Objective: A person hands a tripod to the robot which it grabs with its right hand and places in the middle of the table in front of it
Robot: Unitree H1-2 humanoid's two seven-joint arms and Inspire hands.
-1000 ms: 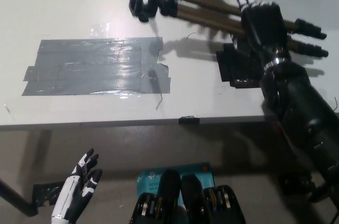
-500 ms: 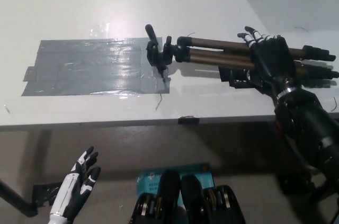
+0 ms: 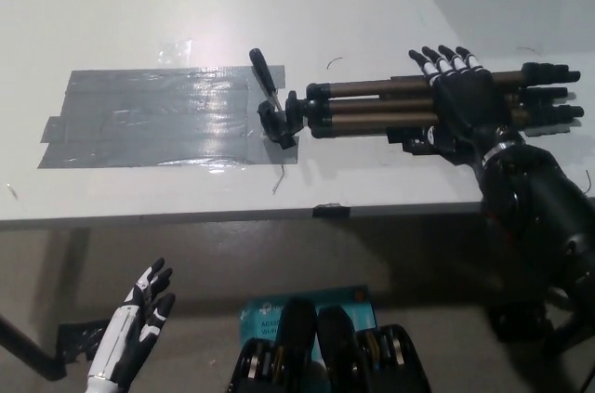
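A folded tripod (image 3: 372, 107) with bronze legs and a black head (image 3: 282, 118) lies flat on the white table (image 3: 139, 3), its head at the right end of a grey tape patch and its feet pointing right. Its black handle (image 3: 263, 69) sticks up toward the far side. My black right hand (image 3: 458, 100) rests on top of the legs near their right part, with its fingers (image 3: 442, 60) stretched out straight across them rather than curled around. My white left hand (image 3: 139, 320) hangs open below the table edge at the lower left.
A wide grey tape patch (image 3: 158, 119) covers the table's middle left. A small black tape patch (image 3: 415, 142) lies under the tripod legs beside my right hand. The table's front edge (image 3: 186, 213) runs across the picture. A blue item (image 3: 270, 306) lies on the floor below.
The tripod came down from the far edge onto the table and now lies level. The person's hand has left the view. My right hand's fingers have straightened out over the legs.
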